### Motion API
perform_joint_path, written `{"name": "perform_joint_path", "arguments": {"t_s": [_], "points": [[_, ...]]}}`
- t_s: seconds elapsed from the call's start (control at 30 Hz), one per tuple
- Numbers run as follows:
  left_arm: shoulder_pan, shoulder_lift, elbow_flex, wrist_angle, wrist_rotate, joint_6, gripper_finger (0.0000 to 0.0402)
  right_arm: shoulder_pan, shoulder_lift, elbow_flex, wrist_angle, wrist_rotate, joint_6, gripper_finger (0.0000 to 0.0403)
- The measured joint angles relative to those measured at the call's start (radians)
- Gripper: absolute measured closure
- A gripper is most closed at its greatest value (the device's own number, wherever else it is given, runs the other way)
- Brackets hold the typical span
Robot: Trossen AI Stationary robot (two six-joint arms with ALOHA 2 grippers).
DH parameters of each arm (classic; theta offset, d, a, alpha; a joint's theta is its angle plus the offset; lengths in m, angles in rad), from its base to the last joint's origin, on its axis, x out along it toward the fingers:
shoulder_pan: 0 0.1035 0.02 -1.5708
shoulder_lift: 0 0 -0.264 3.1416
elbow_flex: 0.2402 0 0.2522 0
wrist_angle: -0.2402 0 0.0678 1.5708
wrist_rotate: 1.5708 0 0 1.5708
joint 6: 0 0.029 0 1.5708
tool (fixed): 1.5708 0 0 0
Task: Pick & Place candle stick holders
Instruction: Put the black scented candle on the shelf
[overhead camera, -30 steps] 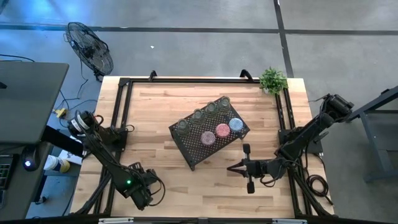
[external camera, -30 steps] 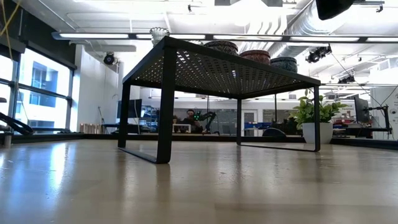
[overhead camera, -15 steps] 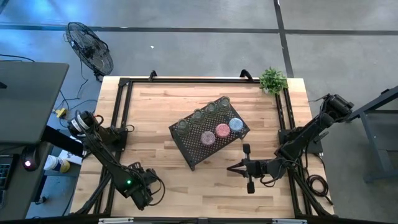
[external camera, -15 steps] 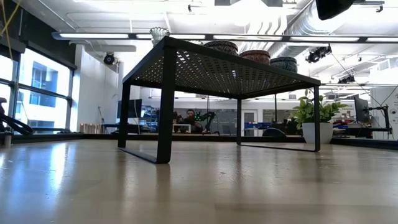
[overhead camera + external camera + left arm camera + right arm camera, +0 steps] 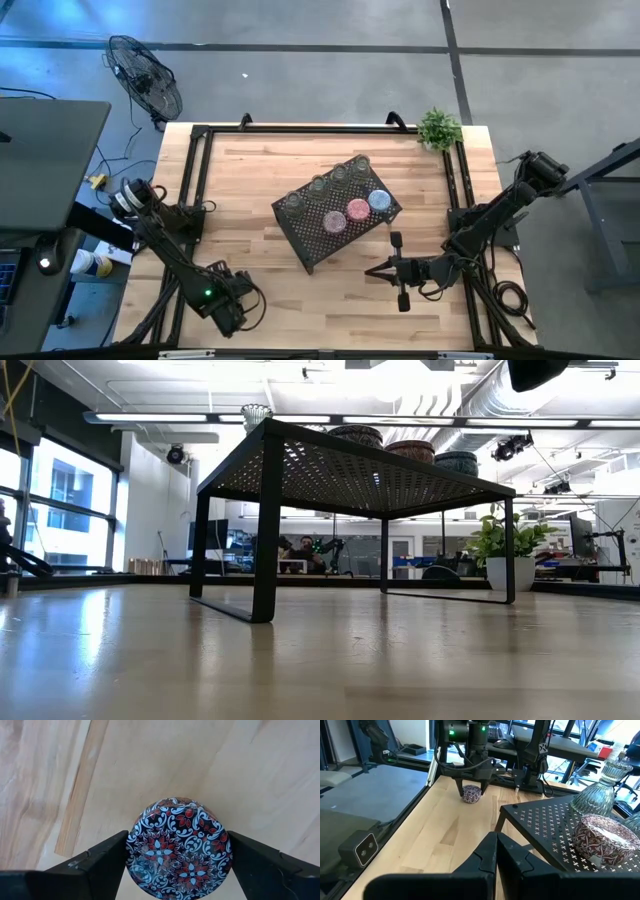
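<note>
Patterned glass holder [image 5: 179, 847], between left gripper [image 5: 177, 862] fingers

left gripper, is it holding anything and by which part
The left gripper holds a patterned candle stick holder by its round sides, one finger on each side, down at the table. The right gripper holds nothing.

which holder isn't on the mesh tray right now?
The patterned red-and-blue holder, gripped between the left gripper fingers at the table's near-left corner. The other seven sit on the black mesh tray.
</note>
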State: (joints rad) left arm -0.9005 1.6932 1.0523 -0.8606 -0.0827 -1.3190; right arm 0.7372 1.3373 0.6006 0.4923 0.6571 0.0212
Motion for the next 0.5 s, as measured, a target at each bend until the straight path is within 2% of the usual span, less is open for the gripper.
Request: {"name": "perform_joint_path", "arguments": {"t_s": [0.5], "points": [[0.017, 0.003, -0.002, 0.004, 0.022, 0.014, 0.0078, 0.000, 0.000, -0.001, 0.007, -0.007, -0.002, 0.0401]]}}
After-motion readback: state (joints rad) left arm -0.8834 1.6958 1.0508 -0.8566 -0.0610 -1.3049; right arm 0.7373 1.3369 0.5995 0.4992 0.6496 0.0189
